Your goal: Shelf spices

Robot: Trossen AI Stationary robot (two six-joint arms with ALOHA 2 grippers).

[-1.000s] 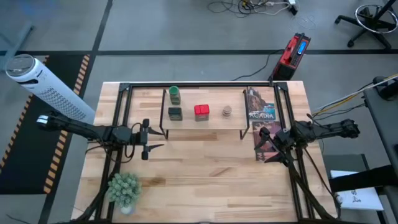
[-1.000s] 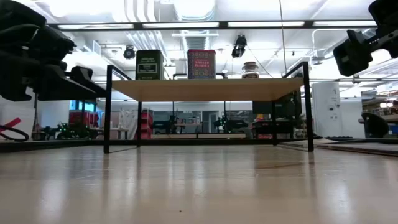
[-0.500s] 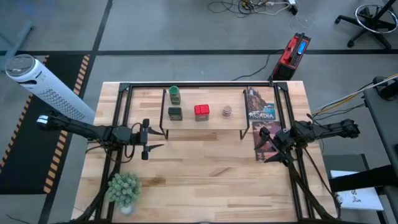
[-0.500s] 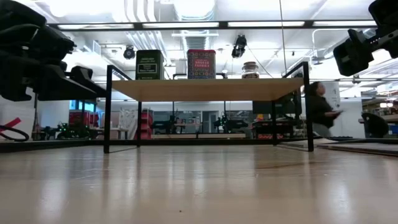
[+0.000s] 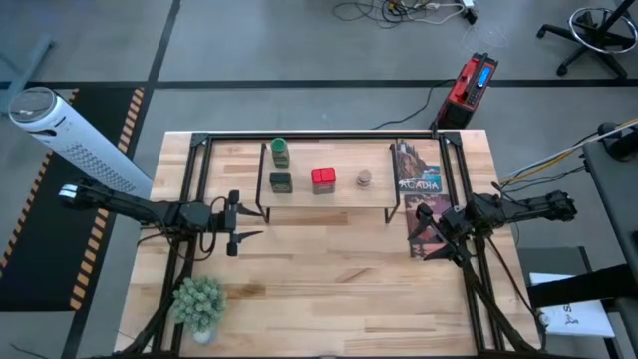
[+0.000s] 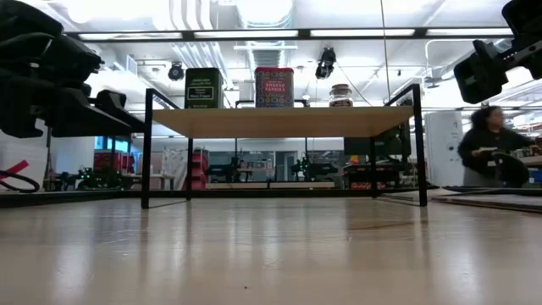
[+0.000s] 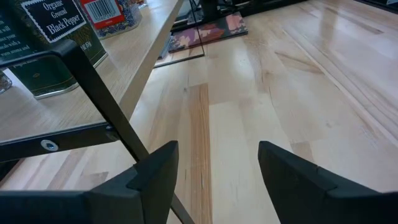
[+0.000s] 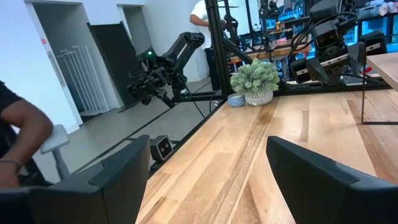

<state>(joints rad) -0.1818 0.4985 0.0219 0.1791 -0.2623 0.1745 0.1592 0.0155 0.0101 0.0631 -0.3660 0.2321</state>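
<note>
At the table's left, the left gripper (image 5: 239, 225) is held just off the shelf's left front leg, its fingers (image 7: 155, 174) spread apart with nothing between them. A potted plant (image 5: 198, 299) is set near the front-left corner, well apart from the shelf (image 5: 329, 195). All four spices are found on the shelf board: the green-capped jar (image 5: 280, 152) toward the back left, the dark square tin (image 5: 280, 181) just in front of it, the red square tin (image 5: 323, 178) at the middle, and the round tan jar (image 5: 365, 179) toward the right. The task is therefore judged essentially complete. Right of the shelf, a magazine (image 5: 419, 184) is laid flat, and the right gripper (image 5: 431, 239) is held above its near end, fingers (image 8: 124, 171) likewise parted and empty. The main risk is judged to lie in any further arm motion: the thin black leg could be clipped by the left gripper, so that the board is jolted and the tins are toppled. The magazine could be dragged if the right arm is lowered carelessly.
</note>
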